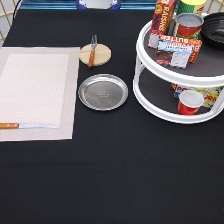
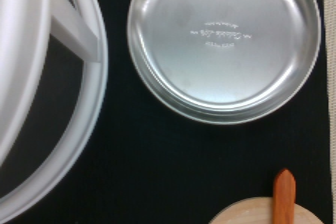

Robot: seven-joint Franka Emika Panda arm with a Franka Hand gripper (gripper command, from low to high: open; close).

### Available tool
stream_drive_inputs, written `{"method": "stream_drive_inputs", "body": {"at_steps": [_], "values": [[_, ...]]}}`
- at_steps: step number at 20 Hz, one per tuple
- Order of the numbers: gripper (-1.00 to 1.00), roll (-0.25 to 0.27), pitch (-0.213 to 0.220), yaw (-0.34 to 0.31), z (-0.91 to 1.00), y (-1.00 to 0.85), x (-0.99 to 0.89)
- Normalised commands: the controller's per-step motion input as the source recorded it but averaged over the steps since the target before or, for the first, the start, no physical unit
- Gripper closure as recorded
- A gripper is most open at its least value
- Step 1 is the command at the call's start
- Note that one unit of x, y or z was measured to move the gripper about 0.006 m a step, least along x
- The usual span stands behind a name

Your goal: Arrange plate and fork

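Note:
The silver plate [image 1: 103, 92] lies flat on the black tablecloth, just to the right of the placemat [image 1: 35, 90]. Above it in the exterior view, the fork [image 1: 92, 51] rests across the pale wooden coaster [image 1: 95, 54], tines pointing toward the top. The wrist view looks straight down on the plate [image 2: 225, 55], with the fork's orange-brown handle tip [image 2: 284, 197] and the coaster's edge [image 2: 251, 212] at the frame border. The gripper does not appear in the exterior view.
A wooden-handled knife [image 1: 27, 125] lies on the lower part of the pale placemat. A white two-tier turntable rack [image 1: 150, 75] stands at the exterior view's right, loaded with boxes, cans, a black bowl and a red cup [image 1: 189, 101]. Its rim [image 2: 71, 120] shows beside the plate.

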Motion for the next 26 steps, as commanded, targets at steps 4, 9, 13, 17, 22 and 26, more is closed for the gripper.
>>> {"method": "stream_drive_inputs", "body": {"at_steps": [4, 9, 13, 17, 22, 26], "values": [[-1.00, 0.000, 0.010, -0.001, 0.00, 0.00, 0.08], [-1.00, 0.000, 0.012, -0.003, 0.00, 0.01, 0.09], [-1.00, 0.000, 0.003, -0.015, 0.00, -0.02, 0.19], [-1.00, 0.000, 0.009, 0.000, 0.09, -0.15, 0.51], [-1.00, 0.000, 0.000, 0.000, 0.10, -0.31, 0.66], [-1.00, -0.005, 0.000, -0.012, 0.05, -0.38, 0.71]]}}
